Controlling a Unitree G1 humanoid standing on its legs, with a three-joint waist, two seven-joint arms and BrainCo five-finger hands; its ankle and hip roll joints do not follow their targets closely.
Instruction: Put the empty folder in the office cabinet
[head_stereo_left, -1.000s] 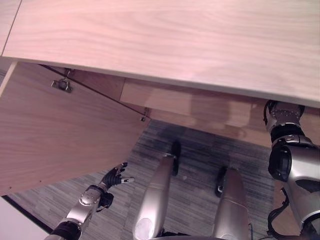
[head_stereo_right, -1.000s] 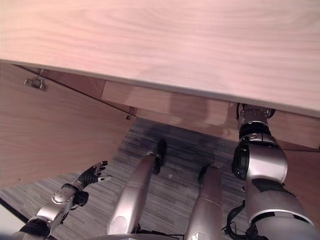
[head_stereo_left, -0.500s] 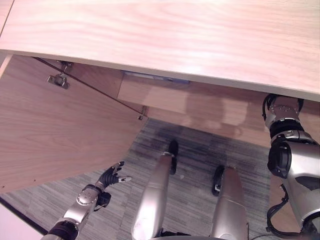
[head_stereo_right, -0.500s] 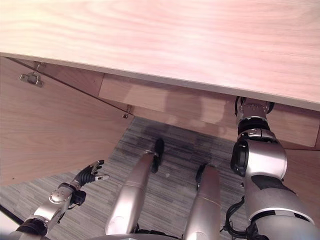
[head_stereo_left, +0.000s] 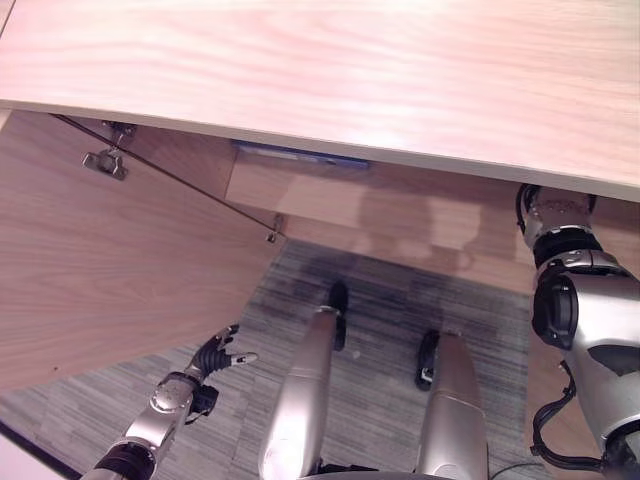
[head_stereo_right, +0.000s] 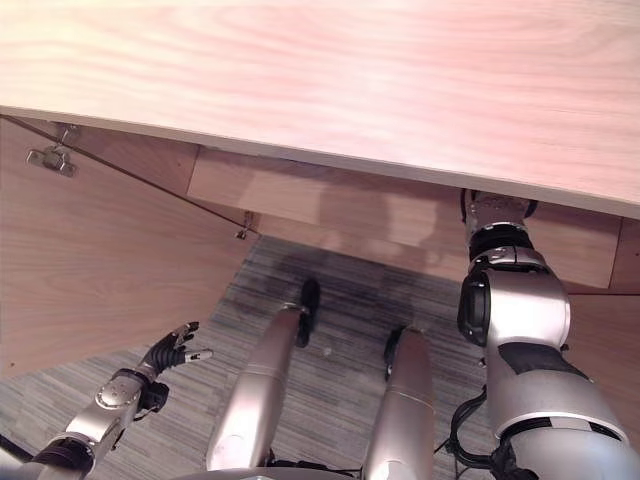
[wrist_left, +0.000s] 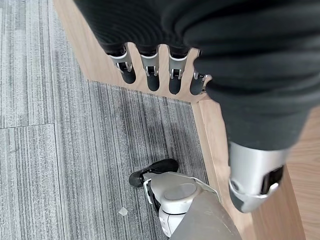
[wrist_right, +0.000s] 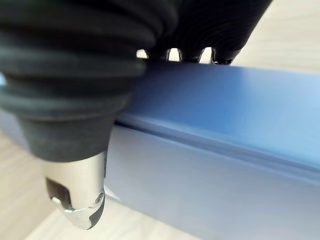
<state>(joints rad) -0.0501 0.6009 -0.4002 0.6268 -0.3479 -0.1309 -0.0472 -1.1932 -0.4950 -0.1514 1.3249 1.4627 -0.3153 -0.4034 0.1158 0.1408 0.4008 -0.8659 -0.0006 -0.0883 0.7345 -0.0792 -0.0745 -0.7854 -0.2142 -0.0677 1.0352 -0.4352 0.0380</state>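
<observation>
Folder (wrist_right: 220, 150) edge now peeks as a blue strip (head_stereo_left: 300, 155) under the cabinet top (head_stereo_left: 330, 70), inside the cabinet; 1 s ago no blue showed there, half a sec ago just a sliver. The whole picture has shifted too, so the camera has moved, not just the folder. Right wrist view: blue folder up close, right hand (wrist_right: 75, 200) on it, fingers over its far edge, thumb on the near side, but spread open, not gripping the folder. In the eye views the right forearm runs up under the cabinet top, hand itself hidden by the top. Left hand (head_stereo_left: 215, 355) low at the robot's left over the grey carpet (head_stereo_left: 390, 300), fingers spread and relaxed, holding nothing, about where it was before. Cabinet door (head_stereo_left: 110, 270) stands open on the left, hinge (head_stereo_left: 104, 161) near its upper corner. Left wrist view: fingers (wrist_left: 150, 70) straight, carpet and wood panel beyond.
</observation>
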